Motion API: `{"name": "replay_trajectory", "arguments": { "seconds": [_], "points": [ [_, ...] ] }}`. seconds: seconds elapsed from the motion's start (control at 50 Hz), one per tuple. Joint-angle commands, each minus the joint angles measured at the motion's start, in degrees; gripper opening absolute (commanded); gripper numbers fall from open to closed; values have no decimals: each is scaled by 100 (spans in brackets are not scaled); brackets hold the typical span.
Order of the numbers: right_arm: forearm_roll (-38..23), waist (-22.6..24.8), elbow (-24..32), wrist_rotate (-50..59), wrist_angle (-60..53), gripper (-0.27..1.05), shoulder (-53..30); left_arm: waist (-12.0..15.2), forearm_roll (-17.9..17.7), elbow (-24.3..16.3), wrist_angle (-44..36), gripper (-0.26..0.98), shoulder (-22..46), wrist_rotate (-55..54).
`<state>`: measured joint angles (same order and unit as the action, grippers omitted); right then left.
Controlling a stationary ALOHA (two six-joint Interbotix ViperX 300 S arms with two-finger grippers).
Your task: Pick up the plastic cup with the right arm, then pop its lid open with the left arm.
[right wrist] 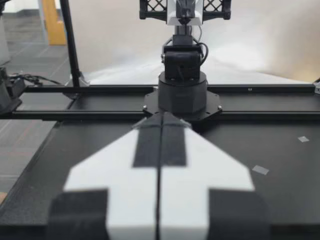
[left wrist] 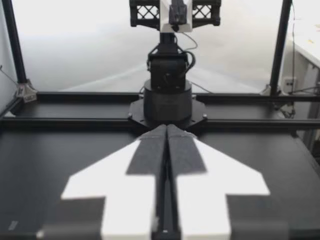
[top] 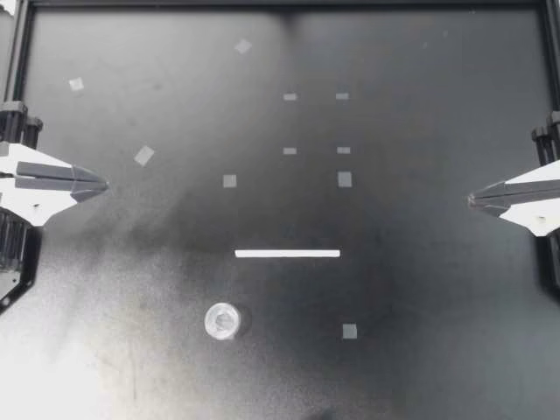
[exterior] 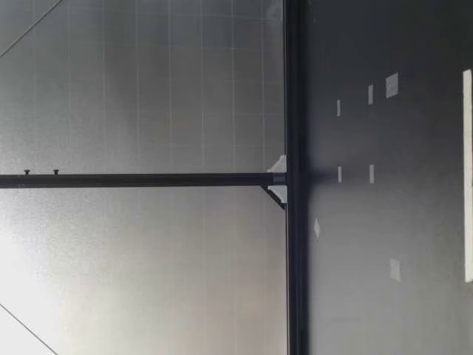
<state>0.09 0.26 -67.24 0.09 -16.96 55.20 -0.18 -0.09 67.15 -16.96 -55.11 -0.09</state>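
My left gripper (top: 103, 185) rests at the table's left edge, shut with nothing in it, tips pointing toward the middle. At the right edge my right gripper (top: 472, 199) mirrors it, also shut and empty. A small clear round cup or lid (top: 222, 320) sits on the black table toward the front, left of centre, far from both grippers. In the left wrist view the left gripper (left wrist: 166, 131) has its fingers pressed together, facing the other arm's base (left wrist: 167, 102). The right wrist view shows the right gripper (right wrist: 161, 119) likewise shut, facing the opposite arm's base (right wrist: 182, 95).
A white tape strip (top: 287, 254) lies across the middle of the table (top: 420, 289), also seen in the low view as a white strip (exterior: 467, 174). Several small tape squares (top: 345, 178) dot the surface. A black frame rail (exterior: 293, 177) borders the table's far side.
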Motion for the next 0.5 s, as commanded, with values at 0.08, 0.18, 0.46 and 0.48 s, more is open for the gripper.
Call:
{"name": "replay_trajectory", "arguments": {
  "seconds": [0.08,0.18,0.46,0.48],
  "points": [
    [-9,18,-360,-9,9,-13,-185,-35,-220,510,-70,-9,97,-264],
    [0,44,-571,105,-141,-14,-580,-35,-396,589,79,-9,211,-554],
    [-9,1037,404,835,-1582,0,-3832,-835,-413,-932,1951,-9,2118,-747],
    [-9,1046,466,888,-1723,3,-4069,-853,-422,-976,1969,-9,2250,-756]
  ]
}}
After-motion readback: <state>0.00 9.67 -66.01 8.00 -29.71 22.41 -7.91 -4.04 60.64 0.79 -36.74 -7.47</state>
